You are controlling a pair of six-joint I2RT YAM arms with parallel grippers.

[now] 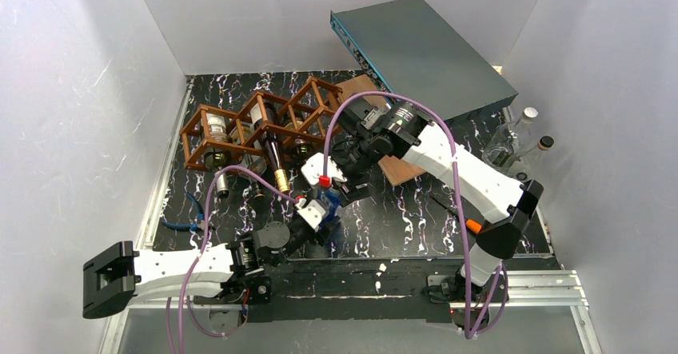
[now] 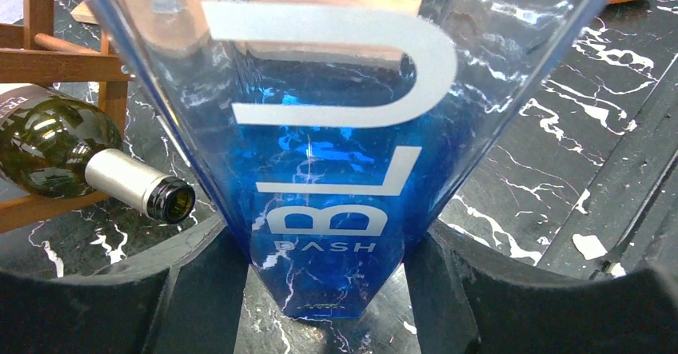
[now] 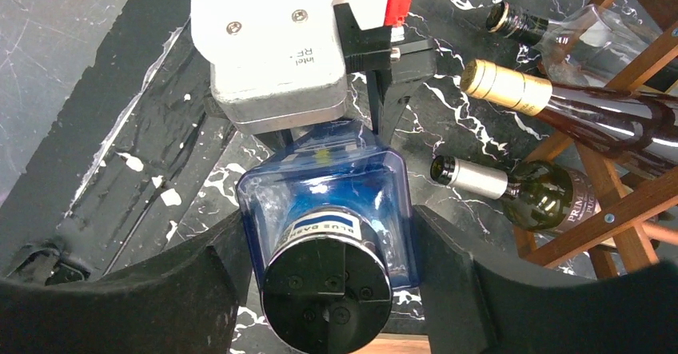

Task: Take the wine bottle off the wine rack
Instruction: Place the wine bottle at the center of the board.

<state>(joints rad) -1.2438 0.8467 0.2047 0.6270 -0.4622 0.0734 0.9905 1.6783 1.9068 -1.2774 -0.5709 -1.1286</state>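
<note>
Back left, wine rack with other bottles in it. Left arm runs low, wrist angled up-right, left gripper clamped on blue bottle, off the rack, just in front. Right arm bends down-left, right gripper straddles the cap end, grip unclear.

Blue bottle: glossy transparent blue body, frosted white lettering.
Wine rack: smooth reddish-brown wood.
Green wine bottle: glossy dark glass, satin silver foil on the neck.
Tabletop: black, white-veined marble pattern, slight sheen.
Left claw: matt black fingers.
</note>
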